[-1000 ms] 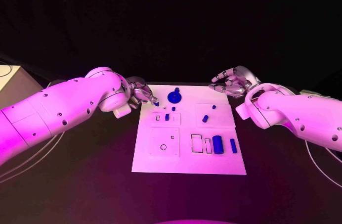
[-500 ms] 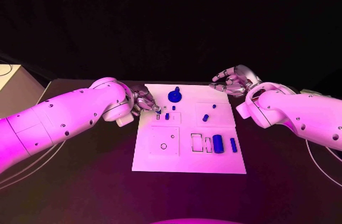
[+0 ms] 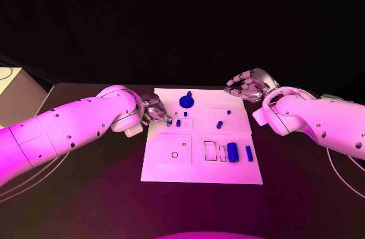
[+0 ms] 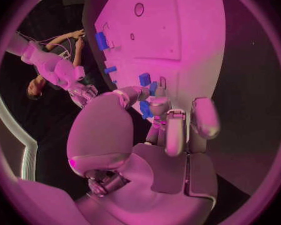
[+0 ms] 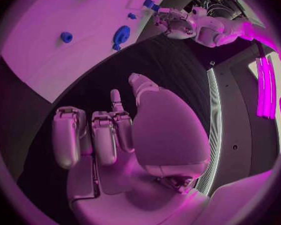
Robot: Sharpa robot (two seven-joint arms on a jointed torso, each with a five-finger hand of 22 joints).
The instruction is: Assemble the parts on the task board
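Observation:
The white task board [image 3: 199, 170] lies in the middle of the black table. My left hand [image 3: 155, 111] hovers over the board's left edge by a small slotted panel [image 3: 181, 126] and pinches a small blue part [image 4: 144, 110] between thumb and fingertip. On the board stand a round blue knob piece [image 3: 186, 101], a few small blue pegs [image 3: 219, 125], a thick blue cylinder [image 3: 232, 153] and a blue bar [image 3: 249, 154]. My right hand [image 3: 248, 88] hangs beyond the board's far right corner, fingers curled in, holding nothing.
A pale box [image 3: 11, 94] stands at the table's left edge. Cables trail beside both arms. The board's near left panel carries a round hole [image 3: 174, 156], and empty rectangular slots [image 3: 209, 152] lie beside the cylinder.
My left hand has come nearer along the board's left edge with the small blue part, from the far corner to the slotted panel. The right hand has stayed put.

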